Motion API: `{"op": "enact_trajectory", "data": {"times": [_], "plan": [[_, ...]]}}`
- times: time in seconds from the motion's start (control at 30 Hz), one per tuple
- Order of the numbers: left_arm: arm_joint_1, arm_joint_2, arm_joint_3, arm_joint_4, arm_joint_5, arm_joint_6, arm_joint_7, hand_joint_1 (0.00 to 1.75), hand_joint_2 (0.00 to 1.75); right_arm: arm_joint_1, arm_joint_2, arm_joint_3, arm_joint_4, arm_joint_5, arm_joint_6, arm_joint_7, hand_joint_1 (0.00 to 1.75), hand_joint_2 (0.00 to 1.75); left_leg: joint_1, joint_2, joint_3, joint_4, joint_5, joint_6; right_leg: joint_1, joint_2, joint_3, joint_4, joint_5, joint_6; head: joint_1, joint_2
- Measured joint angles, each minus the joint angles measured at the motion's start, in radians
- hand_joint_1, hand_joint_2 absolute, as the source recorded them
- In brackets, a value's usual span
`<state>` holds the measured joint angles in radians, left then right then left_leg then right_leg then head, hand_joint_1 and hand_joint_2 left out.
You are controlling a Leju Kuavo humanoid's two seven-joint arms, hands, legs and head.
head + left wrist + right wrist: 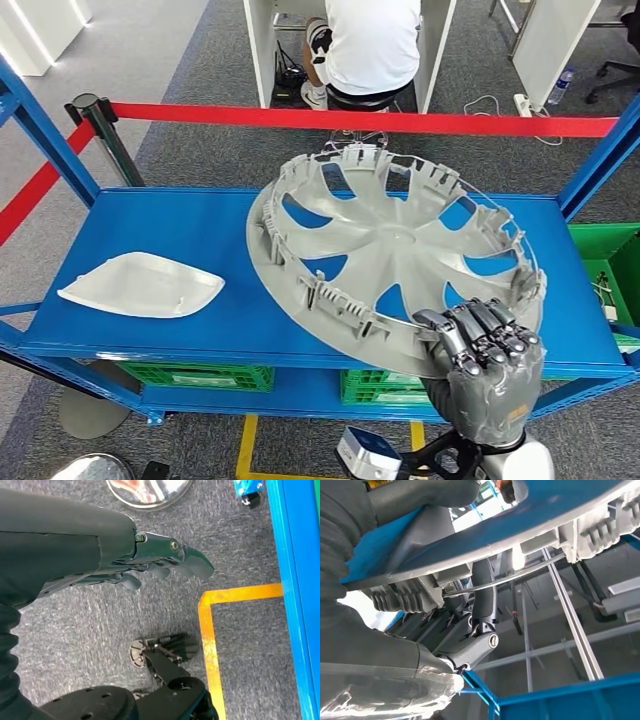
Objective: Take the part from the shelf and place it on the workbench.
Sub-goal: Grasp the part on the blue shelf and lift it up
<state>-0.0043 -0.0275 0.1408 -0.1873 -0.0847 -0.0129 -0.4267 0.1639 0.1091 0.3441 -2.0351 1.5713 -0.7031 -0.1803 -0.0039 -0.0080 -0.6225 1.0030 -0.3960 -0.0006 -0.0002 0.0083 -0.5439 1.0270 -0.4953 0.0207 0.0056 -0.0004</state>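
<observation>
Large grey plastic wheel cover point(392, 255), round, spoked, with clip tabs around its rim, lies inner face up on the blue metal shelf deck point(189, 235), right of centre, its near rim tilted up and overhanging the front edge. Right hand point(483, 375) grips that near rim at the lower right, fingers curled over the top; in the right wrist view the thumb point(484, 597) hooks under the rim, so the hold looks like a pinch on the edge. Left hand point(124, 560) hangs over the grey carpet, holding nothing, fingers fairly straight and slightly apart. Judgement: the cover is probably light but broad and floppy at the rim, with tabs that could snap; a one-edge grip will let it droop and swing. White flat plastic panel point(143, 285) sits well apart at the shelf's left. Blue uprights point(596, 150) flank the deck and a red barrier tape point(362, 120) runs behind; open room is toward the robot.
</observation>
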Motion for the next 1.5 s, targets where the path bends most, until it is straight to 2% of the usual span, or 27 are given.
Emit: {"op": "enact_trajectory", "data": {"times": [0.27, 0.37, 0.43, 0.53, 0.6, 0.9, 1.07, 1.13, 1.2, 1.3, 1.33, 1.37, 1.4, 1.47, 1.5], "plan": [[0.0, 0.0, 0.0, 0.0, -0.029, 0.026, -0.028, 0.0, 1.75, 0.017, 0.006, -0.001, -0.041, -0.011, 0.0, 0.008, 1.75, 1.75, 0.0, 0.0, 0.0, 0.0, 0.0, 0.0, 0.0, 0.0, -0.006, 0.0, 0.0, 0.0, 0.0, 0.0], [0.001, 0.0, -0.001, 0.0, -0.047, 0.027, -0.036, 0.0, 1.75, 0.033, 0.013, -0.005, -0.049, -0.05, 0.0, -0.028, 1.75, 1.75, 0.0, 0.0, 0.0, 0.0, 0.0, 0.0, 0.0, 0.0, -0.006, 0.0, 0.0, 0.0, 0.0, 0.0], [0.002, 0.001, -0.004, 0.0, -0.063, 0.027, -0.04, 0.0, 1.75, 0.053, 0.041, -0.033, -0.052, -0.143, 0.0, -0.152, 1.75, 1.75, 0.0, 0.0, 0.0, 0.0, 0.0, 0.0, 0.0, 0.0, -0.006, 0.0, 0.0, 0.0, 0.0, 0.0], [0.005, 0.004, -0.015, 0.0, -0.088, 0.027, -0.052, 0.0, 1.75, 0.089, 0.119, -0.129, -0.051, -0.317, 0.0, -0.442, 1.75, 1.75, 0.0, 0.0, 0.0, 0.0, -0.001, 0.0, 0.0, 0.0, -0.002, 0.0, 0.0, 0.0, 0.0, 0.0], [0.006, 0.005, -0.027, 0.0, -0.098, 0.027, -0.063, 0.0, 1.75, 0.105, 0.154, -0.181, -0.051, -0.352, 0.0, -0.506, 1.75, 1.75, 0.0, 0.0, 0.0, 0.0, -0.001, 0.0, 0.0, 0.0, 0.0, 0.0, -0.001, 0.0, 0.0, 0.0], [0.009, 0.011, -0.071, 0.0, -0.125, 0.027, -0.073, 0.0, 1.75, 0.16, 0.216, -0.277, -0.057, -0.368, 0.002, -0.51, 1.75, 1.75, -0.005, 0.0, 0.0, 0.002, -0.005, 0.005, -0.005, 0.0, -0.003, -0.001, -0.002, 0.004, 0.0, 0.0], [0.011, 0.015, -0.083, 0.0, -0.135, 0.026, -0.077, 0.0, 1.75, 0.172, 0.226, -0.299, -0.068, -0.37, 0.002, -0.51, 1.75, 1.75, -0.013, 0.0, 0.0, 0.006, -0.008, 0.015, -0.013, 0.0, 0.005, -0.004, -0.001, 0.013, 0.0, 0.0], [0.011, 0.015, -0.088, 0.0, -0.143, 0.024, -0.077, 0.0, 1.75, 0.176, 0.229, -0.305, -0.077, -0.371, 0.001, -0.51, 1.75, 1.75, -0.008, 0.002, 0.006, -0.004, -0.005, 0.021, -0.011, 0.001, 0.006, -0.006, -0.005, 0.02, 0.0, 0.0], [-0.017, 0.002, -0.097, -0.001, -0.152, 0.02, -0.014, 0.0, 1.75, 0.174, 0.23, -0.305, -0.078, -0.38, 0.001, -0.51, 1.75, 1.75, 0.001, 0.006, 0.013, -0.019, 0.002, 0.028, -0.008, 0.001, -0.016, 0.039, -0.035, 0.028, 0.001, 0.0], [-0.176, -0.07, -0.106, -0.022, -0.155, 0.024, 0.292, 0.0, 1.75, 0.115, 0.23, -0.269, -0.014, -0.367, 0.001, -0.51, 1.75, 1.75, 0.006, 0.002, 0.003, -0.022, 0.016, 0.033, -0.014, 0.0, -0.112, 0.22, -0.119, 0.039, 0.003, 0.0], [-0.239, -0.098, -0.109, -0.033, -0.156, 0.025, 0.379, 0.0, 1.75, 0.093, 0.231, -0.255, 0.01, -0.358, 0.002, -0.51, 1.75, 1.75, 0.007, -0.001, -0.001, -0.021, 0.02, 0.031, -0.016, 0.0, -0.134, 0.257, -0.126, 0.043, 0.003, 0.0], [-0.293, -0.121, -0.112, -0.042, -0.157, 0.022, 0.431, 0.0, 1.75, 0.078, 0.232, -0.244, 0.029, -0.352, 0.003, -0.51, 1.75, 1.75, 0.009, -0.001, -0.004, -0.02, 0.024, 0.028, -0.017, -0.001, -0.134, 0.254, -0.111, 0.046, 0.004, 0.0], [-0.333, -0.134, -0.117, -0.048, -0.159, 0.016, 0.459, 0.0, 1.75, 0.07, 0.233, -0.235, 0.043, -0.35, 0.003, -0.51, 1.75, 1.75, 0.013, 0.003, -0.005, -0.019, 0.026, 0.023, -0.018, -0.003, -0.115, 0.212, -0.079, 0.05, 0.005, 0.0], [-0.373, -0.143, -0.124, -0.057, -0.164, 0.001, 0.473, 0.0, 1.75, 0.064, 0.232, -0.223, 0.061, -0.353, 0.003, -0.51, 1.75, 1.75, 0.016, 0.02, -0.008, -0.012, 0.027, 0.01, -0.021, -0.018, -0.049, 0.08, -0.007, 0.059, 0.006, 0.0], [-0.38, -0.141, -0.126, -0.06, -0.165, -0.005, 0.473, 0.0, 1.75, 0.063, 0.232, -0.217, 0.066, -0.356, 0.003, -0.51, 1.75, 1.75, 0.016, 0.028, -0.012, -0.007, 0.027, 0.002, -0.022, -0.022, -0.029, 0.033, 0.015, 0.058, 0.006, 0.0]]}}
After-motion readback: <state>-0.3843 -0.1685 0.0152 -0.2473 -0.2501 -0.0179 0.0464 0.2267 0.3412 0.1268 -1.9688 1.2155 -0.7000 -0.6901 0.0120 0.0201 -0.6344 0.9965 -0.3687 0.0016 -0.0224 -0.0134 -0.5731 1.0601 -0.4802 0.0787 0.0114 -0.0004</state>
